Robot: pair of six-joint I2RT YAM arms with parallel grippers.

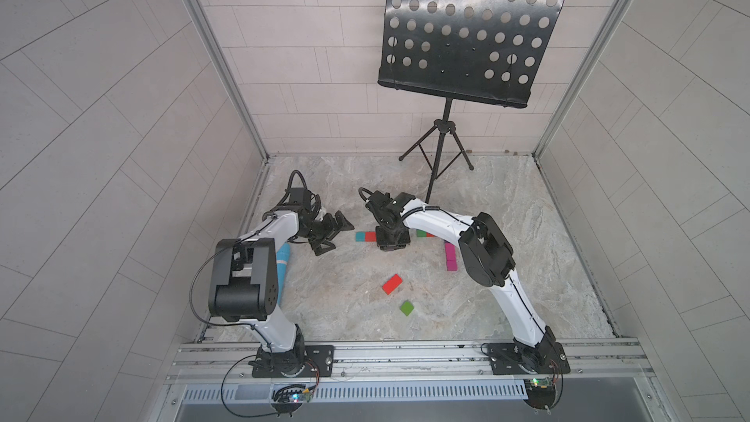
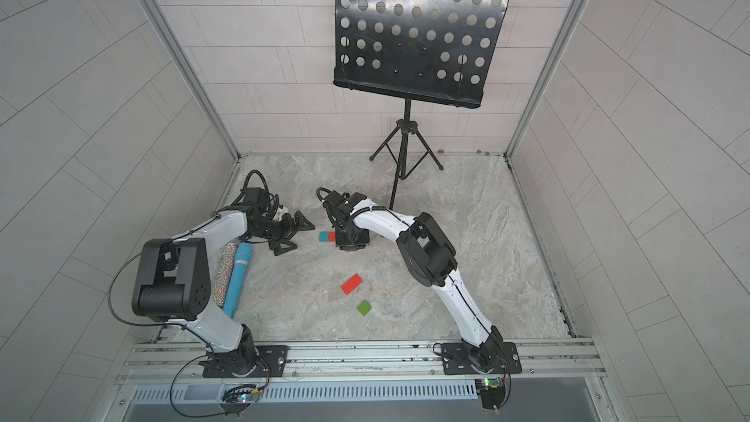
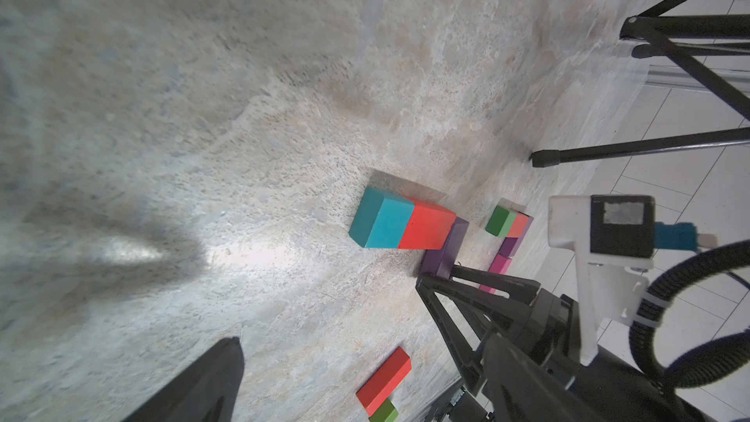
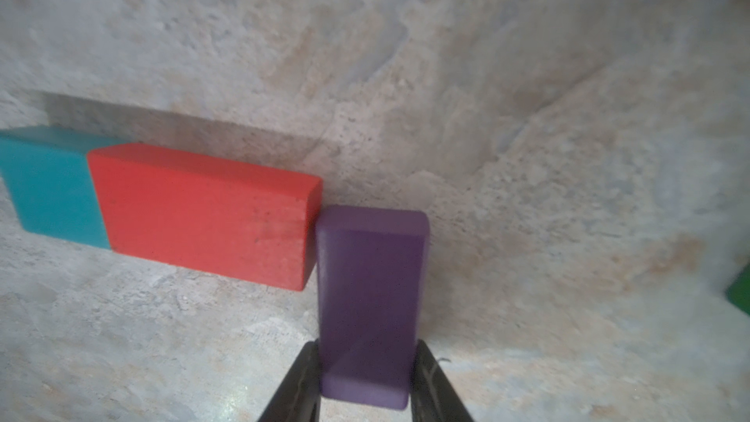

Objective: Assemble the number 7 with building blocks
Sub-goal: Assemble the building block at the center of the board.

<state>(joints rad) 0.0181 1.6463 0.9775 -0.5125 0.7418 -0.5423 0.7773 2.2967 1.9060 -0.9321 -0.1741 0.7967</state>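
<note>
Right wrist: right jaws pinch purple block (image 4: 371,298).

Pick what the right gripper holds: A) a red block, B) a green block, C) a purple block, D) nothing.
C: the right gripper is clamped on both sides of the purple block, which sits beside the red block.

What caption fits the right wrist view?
Right gripper shut on a purple block, its end beside a red block that abuts a teal block on the tabletop.
</note>
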